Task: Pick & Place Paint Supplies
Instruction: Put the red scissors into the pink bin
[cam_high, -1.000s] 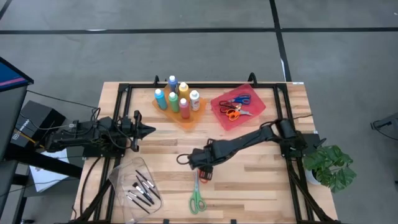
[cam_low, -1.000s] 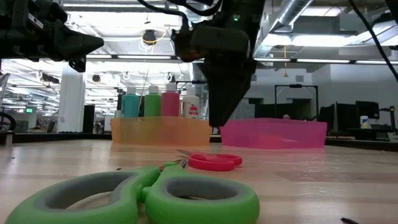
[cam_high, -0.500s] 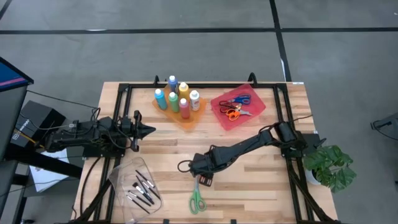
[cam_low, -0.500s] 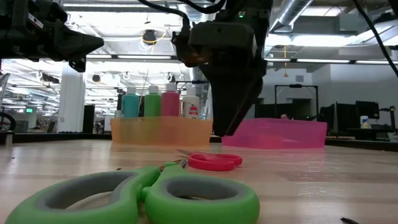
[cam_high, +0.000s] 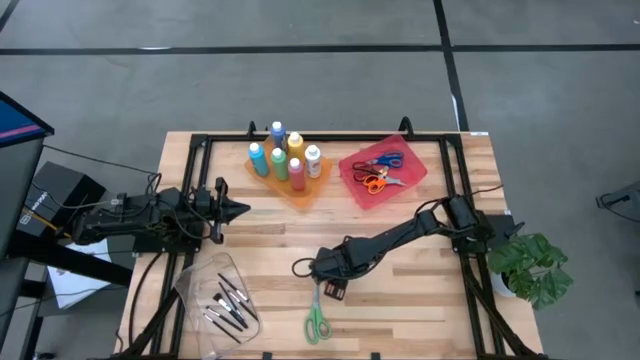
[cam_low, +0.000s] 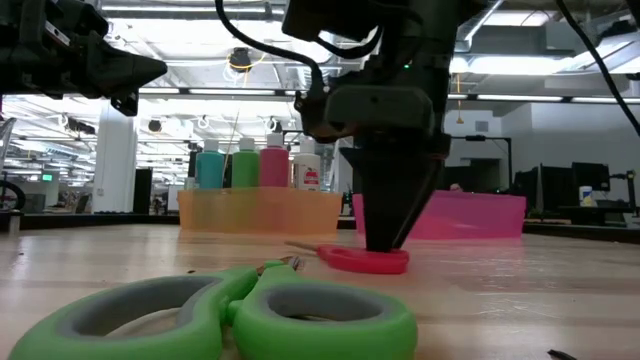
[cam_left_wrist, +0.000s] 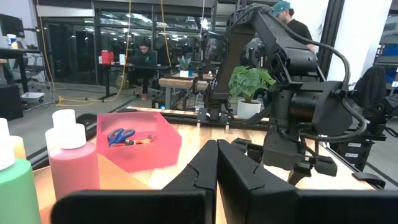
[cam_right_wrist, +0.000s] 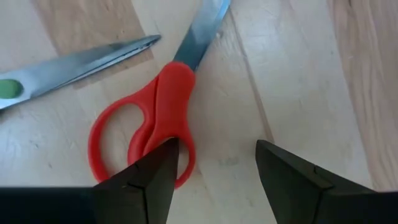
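A pale wooden table of lengthwise planks stands on a grey concrete floor crossed by dark lines. A leafy green potted plant sits at one table edge, and a dark box with cables and white paper lies off the opposite side. Beyond the table is a large open hall with white ceiling beams, long strip lights and silver ducts. Dark glass partitions line the far wall. A person sits at a desk in the distance; another in a teal cap stands closer. Yellow cords hang from the ceiling.
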